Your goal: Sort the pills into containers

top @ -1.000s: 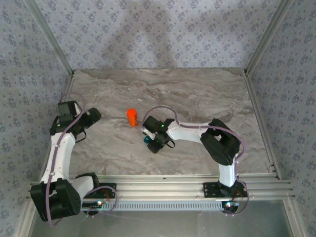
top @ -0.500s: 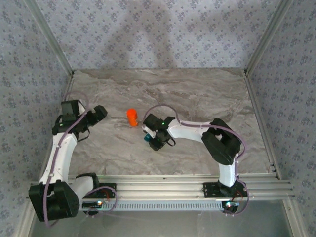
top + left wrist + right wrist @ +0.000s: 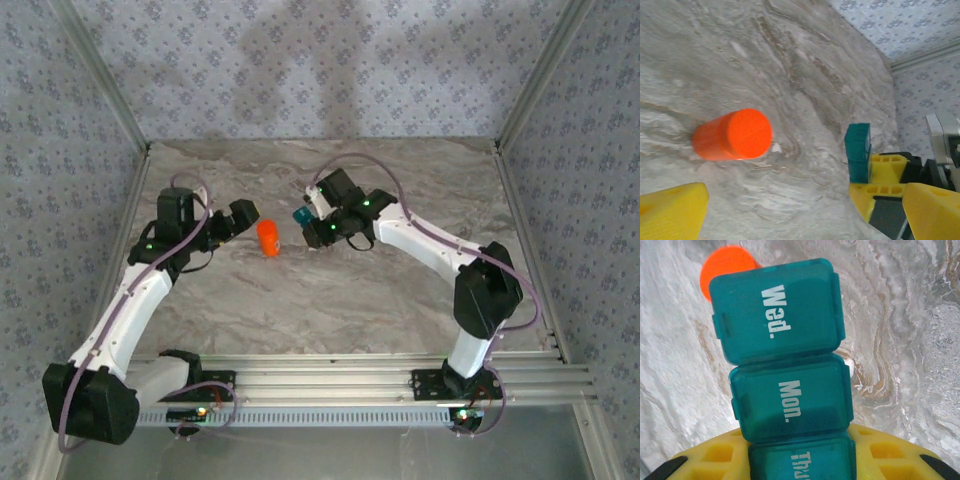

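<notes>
Marbled grey tabletop (image 3: 400,290): right claw (image 3: 306,220) clamps teal pill organizer (image 3: 785,375), lids reading "Wed.", "Mon.", "Thu"; left claw (image 3: 243,217) gapes beside orange bottle (image 3: 268,238).

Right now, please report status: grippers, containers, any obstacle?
Left gripper open. Right gripper shut on teal containers, lids closed. Orange bottle upright between both grippers.

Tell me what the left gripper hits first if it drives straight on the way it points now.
Most likely the right gripper and the teal pill organizer it holds, ahead between the open jaws of the left gripper, off to one side; depth is unclear.
</notes>
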### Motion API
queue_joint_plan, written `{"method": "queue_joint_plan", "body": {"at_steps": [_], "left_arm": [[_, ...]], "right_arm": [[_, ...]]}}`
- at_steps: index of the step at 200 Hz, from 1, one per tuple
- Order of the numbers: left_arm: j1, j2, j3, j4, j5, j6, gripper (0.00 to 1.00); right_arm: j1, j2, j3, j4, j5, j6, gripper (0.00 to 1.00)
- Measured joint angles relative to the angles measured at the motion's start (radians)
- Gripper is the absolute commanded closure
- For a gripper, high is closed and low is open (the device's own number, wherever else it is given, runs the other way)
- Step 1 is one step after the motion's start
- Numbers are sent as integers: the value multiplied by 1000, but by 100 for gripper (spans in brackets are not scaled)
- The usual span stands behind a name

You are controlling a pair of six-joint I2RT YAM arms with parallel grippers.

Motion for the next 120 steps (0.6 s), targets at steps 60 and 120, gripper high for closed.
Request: {"method": "queue_joint_plan", "body": {"at_steps": [60, 120], "left_arm": [[-68, 87, 76, 140, 11, -120, 1], [-104, 178, 117, 244, 31, -201, 1]], "right_arm": [[-24, 0, 32, 18, -68, 84, 69], [-16, 0, 50, 63, -93, 145, 70]]}}
